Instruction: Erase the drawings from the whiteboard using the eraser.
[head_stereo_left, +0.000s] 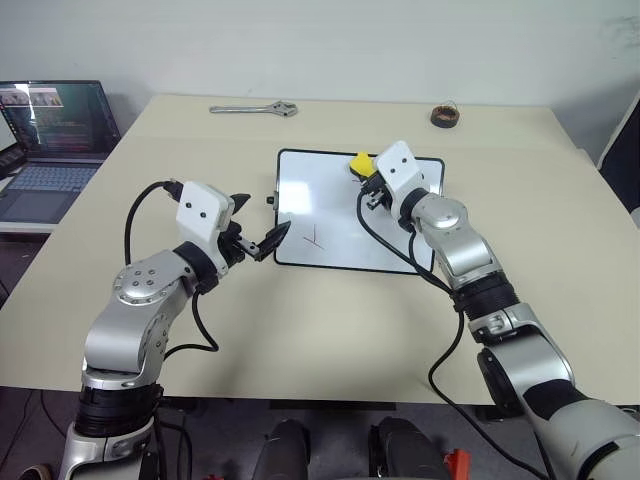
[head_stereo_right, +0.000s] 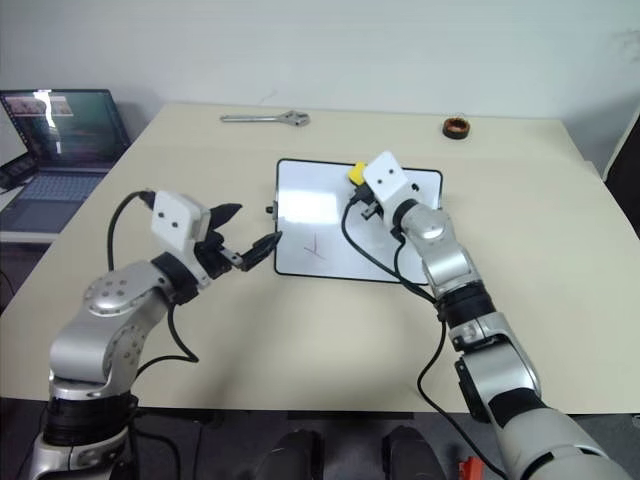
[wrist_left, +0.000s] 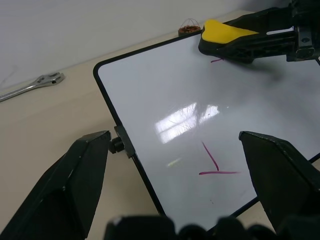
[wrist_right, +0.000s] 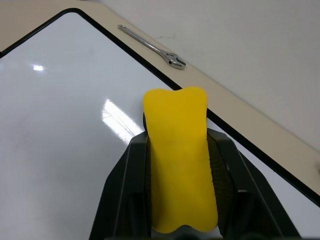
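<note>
Right hand (wrist_right: 180, 200) pinches the yellow eraser (wrist_right: 178, 155), raised above the whiteboard (head_stereo_left: 330, 215); left hand (wrist_left: 175, 165) is spread.

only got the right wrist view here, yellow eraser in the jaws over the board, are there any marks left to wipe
Observer: Yes. A red L-shaped mark sits near the whiteboard's front edge, nearer the robot than the eraser.
Operator: anything close to the eraser itself
Observer: The left wrist view shows a short red stroke right beside the eraser's dark underside.
Operator: wheres the left gripper
Observer: The left gripper hangs open at the board's front left corner, one fingertip over the frame.
Operator: anything else on the table
Observer: A wrench and a brown tape roll lie beyond the board, a laptop off to the left.
</note>
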